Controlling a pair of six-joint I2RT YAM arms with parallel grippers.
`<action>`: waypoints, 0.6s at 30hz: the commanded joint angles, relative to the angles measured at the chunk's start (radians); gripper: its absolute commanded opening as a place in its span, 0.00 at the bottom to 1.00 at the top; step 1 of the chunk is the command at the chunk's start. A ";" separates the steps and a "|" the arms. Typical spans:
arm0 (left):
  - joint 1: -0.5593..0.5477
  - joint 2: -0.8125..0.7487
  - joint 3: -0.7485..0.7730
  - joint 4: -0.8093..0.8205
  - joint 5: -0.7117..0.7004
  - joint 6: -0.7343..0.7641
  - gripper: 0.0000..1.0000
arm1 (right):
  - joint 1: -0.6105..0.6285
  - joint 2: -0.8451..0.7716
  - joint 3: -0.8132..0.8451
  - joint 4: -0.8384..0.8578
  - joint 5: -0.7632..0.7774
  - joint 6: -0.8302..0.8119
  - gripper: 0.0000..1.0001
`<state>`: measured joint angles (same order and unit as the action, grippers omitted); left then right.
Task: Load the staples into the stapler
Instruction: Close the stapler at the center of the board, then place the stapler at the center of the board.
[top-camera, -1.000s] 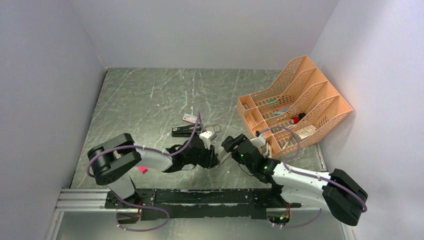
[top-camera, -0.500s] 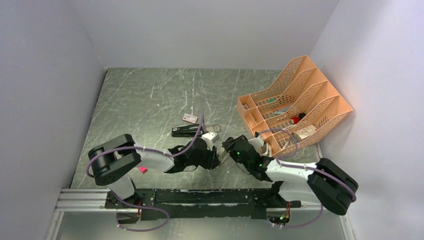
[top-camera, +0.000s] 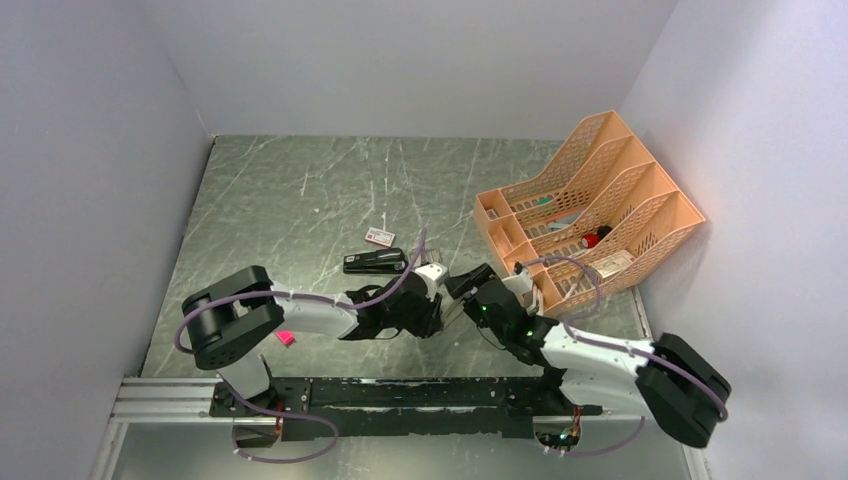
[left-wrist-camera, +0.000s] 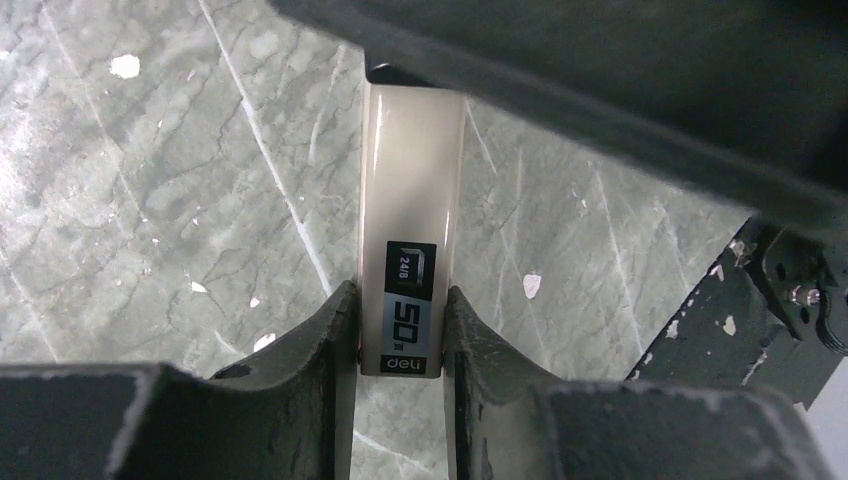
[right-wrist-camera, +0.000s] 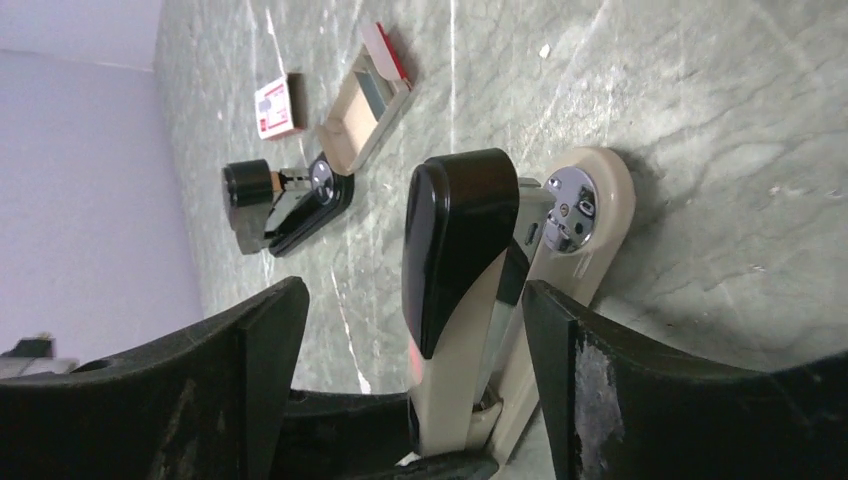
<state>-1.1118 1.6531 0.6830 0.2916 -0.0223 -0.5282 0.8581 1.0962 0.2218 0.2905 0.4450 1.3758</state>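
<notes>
The black stapler (top-camera: 374, 262) lies flat on the worktop (top-camera: 290, 190), just past the two arms, and nothing holds it. The staple box (top-camera: 380, 236) (red and white label) lies close behind it, with an open little tray (right-wrist-camera: 368, 95) near them. There is lots of bare worktop to the left and toward the back wall. The left jaws are pinched tight on a cream stapler (right-wrist-camera: 460, 250) (black tip). The right jaws stand wide apart, one on each side of it, with gaps. An orange file rack (top-camera: 590, 215) fills the right edge.
</notes>
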 joint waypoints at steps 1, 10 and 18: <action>0.019 0.051 0.028 -0.210 -0.083 0.095 0.07 | -0.005 -0.168 -0.013 -0.210 0.086 -0.024 0.85; 0.026 0.070 0.138 -0.291 -0.154 0.281 0.37 | -0.005 -0.542 -0.025 -0.556 0.233 0.023 0.86; 0.018 -0.073 0.169 -0.400 -0.096 0.397 0.60 | -0.005 -0.615 0.058 -0.629 0.277 -0.120 0.87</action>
<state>-1.0954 1.6730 0.8227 0.0196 -0.1333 -0.2272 0.8581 0.5117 0.2237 -0.2646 0.6559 1.3415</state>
